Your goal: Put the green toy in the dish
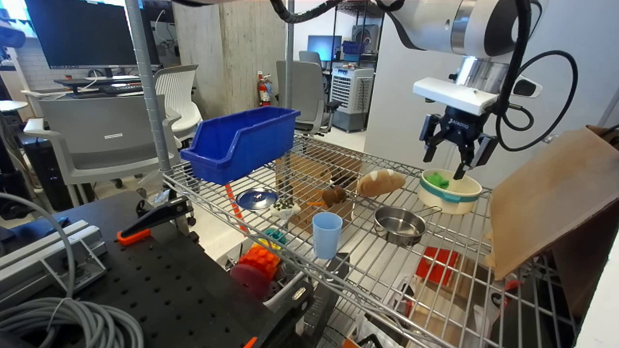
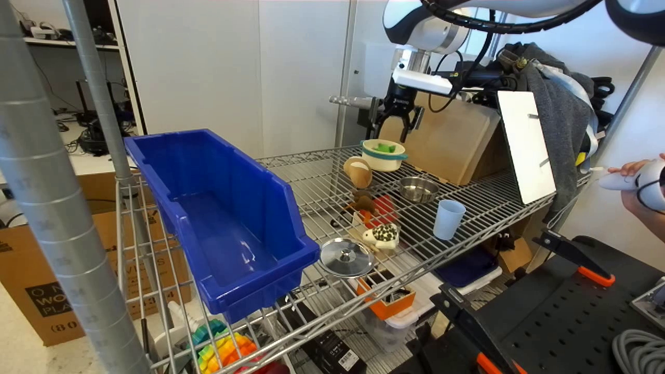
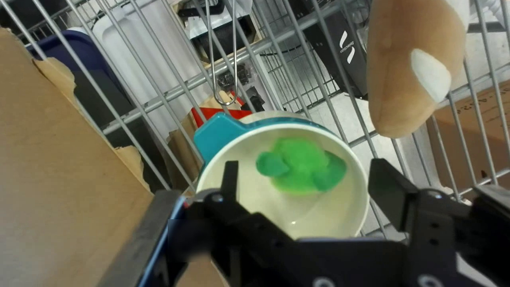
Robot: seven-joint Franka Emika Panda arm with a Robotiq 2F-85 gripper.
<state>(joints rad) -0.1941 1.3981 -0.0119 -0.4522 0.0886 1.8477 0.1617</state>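
Note:
The green toy (image 1: 437, 181) lies inside the cream-white dish (image 1: 447, 206), which has a teal band and stands at the back of the wire shelf. Both also show in an exterior view, toy (image 2: 384, 148) and dish (image 2: 380, 164). In the wrist view the toy (image 3: 301, 161) rests near the far wall of the dish (image 3: 299, 217), with bare bottom beside it. My gripper (image 1: 444, 164) is open and empty just above the dish, as an exterior view also shows (image 2: 387, 136). In the wrist view its fingers (image 3: 303, 164) are spread wide on either side of the toy, not touching it.
A toy bread loaf (image 1: 381, 183) and a steel pot (image 1: 399, 225) are near the dish. A cardboard sheet (image 1: 556, 193) leans close by. A blue cup (image 1: 327, 235), a lid (image 2: 346, 257), small toys and a blue bin (image 2: 223, 223) stand farther off.

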